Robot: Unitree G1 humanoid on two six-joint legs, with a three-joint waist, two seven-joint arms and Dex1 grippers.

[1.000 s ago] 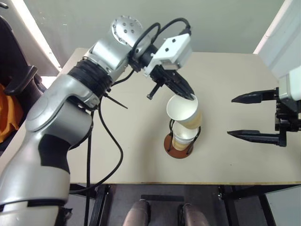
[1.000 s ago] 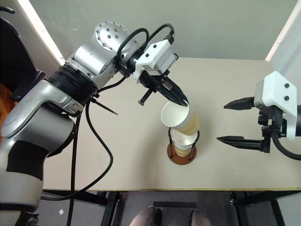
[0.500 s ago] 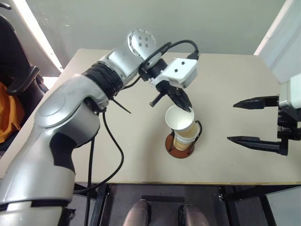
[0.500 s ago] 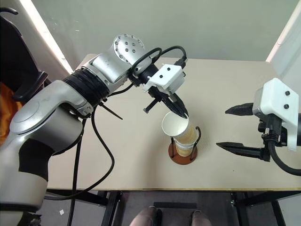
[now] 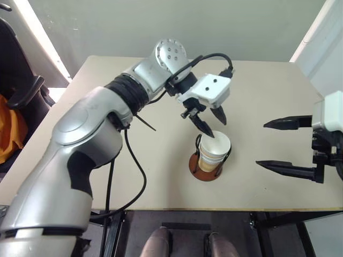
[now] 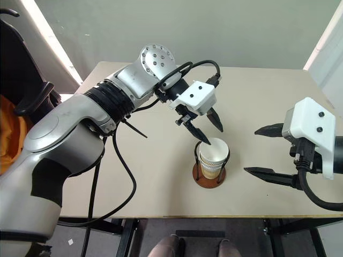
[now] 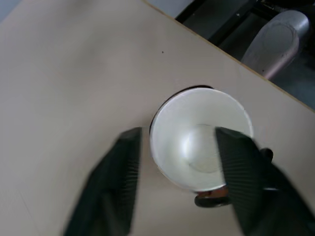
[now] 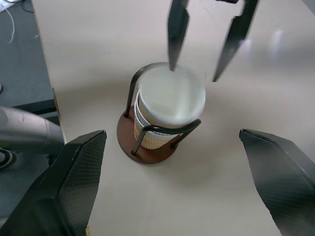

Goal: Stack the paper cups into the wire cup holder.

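Paper cups [image 6: 213,156] sat nested in wire cup holder [image 6: 209,175] near table [image 6: 161,176] front-centre, long axis vertical, mouths up. 1 s earlier top cup was tilted, pinched by L gripper [image 6: 209,130] above holder; it had since dropped in upright. L claw now spread, holding nothing, tips just over rim. R gripper [image 6: 260,150] wide open, empty, well apart to the right.

A plain beige table [image 5: 107,176] stood against a pale grey-green wall [image 5: 214,27]. Past the table's left edge sat a dark chair [image 5: 21,91] with something orange [image 5: 10,134] on it. A white panel [image 5: 321,37] rose past the far right corner. Dark floor [image 5: 182,235] showed below the near edge.
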